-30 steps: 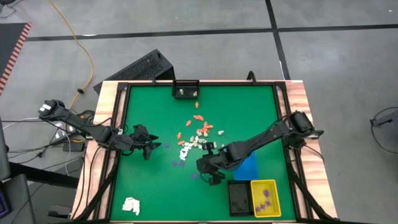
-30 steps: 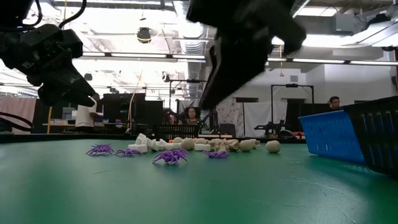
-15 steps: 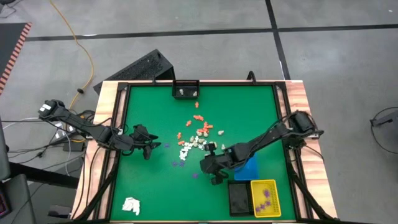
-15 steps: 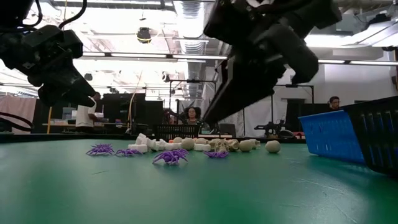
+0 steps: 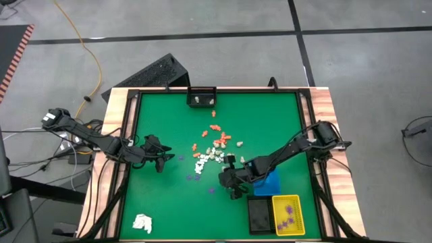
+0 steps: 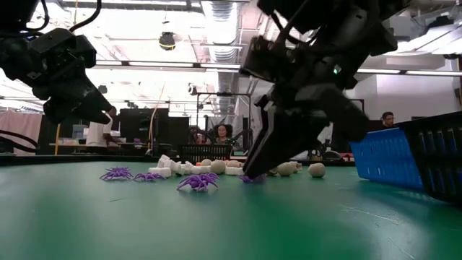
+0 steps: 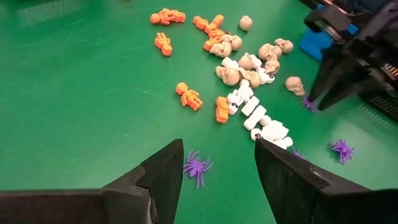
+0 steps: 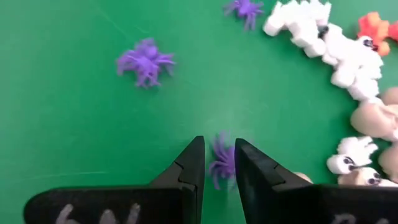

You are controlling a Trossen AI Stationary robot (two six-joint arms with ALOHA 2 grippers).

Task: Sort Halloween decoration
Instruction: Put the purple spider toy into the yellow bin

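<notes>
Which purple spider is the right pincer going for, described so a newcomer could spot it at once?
Start at the blue tray on the green table and follow the right arm to its pincer. The purple spider sits between its narrowly parted fingertips, beside the cream skulls. The other spiders lie apart on open green, with nothing around them.

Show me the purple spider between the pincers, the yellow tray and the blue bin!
purple spider (image 8: 221, 163), right wrist view, on its body between the gripper fingers.
yellow tray (image 5: 298, 214), high view, on its right rim.
blue bin (image 5: 270, 182), high view, on its visible blue side.
</notes>
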